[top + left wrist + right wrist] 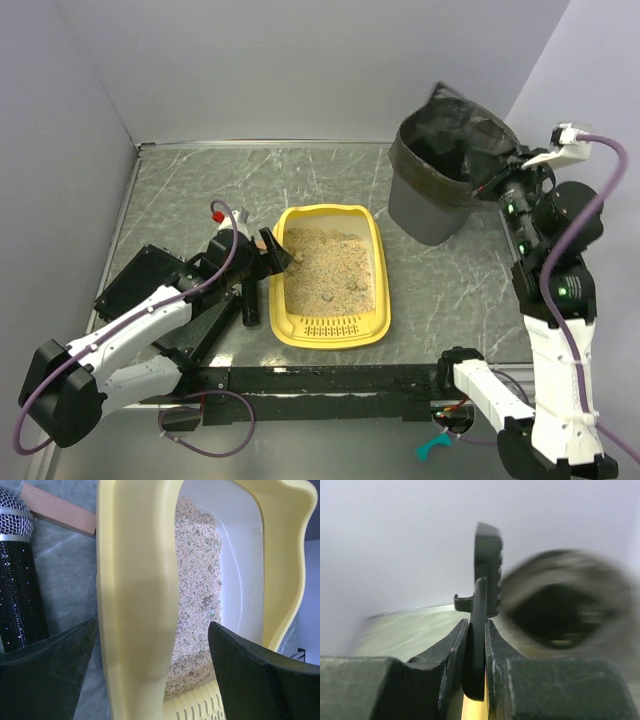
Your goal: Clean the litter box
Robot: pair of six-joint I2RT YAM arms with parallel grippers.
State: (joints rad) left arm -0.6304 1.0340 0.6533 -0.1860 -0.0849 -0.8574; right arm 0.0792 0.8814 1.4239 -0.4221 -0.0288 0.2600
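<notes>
Your top view looks down from high behind the near edge, with the whole bench (450, 285) in frame. Left wrist view: tight over the left rim of the litter box (132, 605), facing far. Right wrist view: blurred, aimed at the bin (560, 610). The top view shares both.

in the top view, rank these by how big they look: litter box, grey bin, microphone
1. grey bin and litter box: look about alike; the bin stands taller, nearer the camera, so unsure.
2. microphone: clearly smallest.
</notes>
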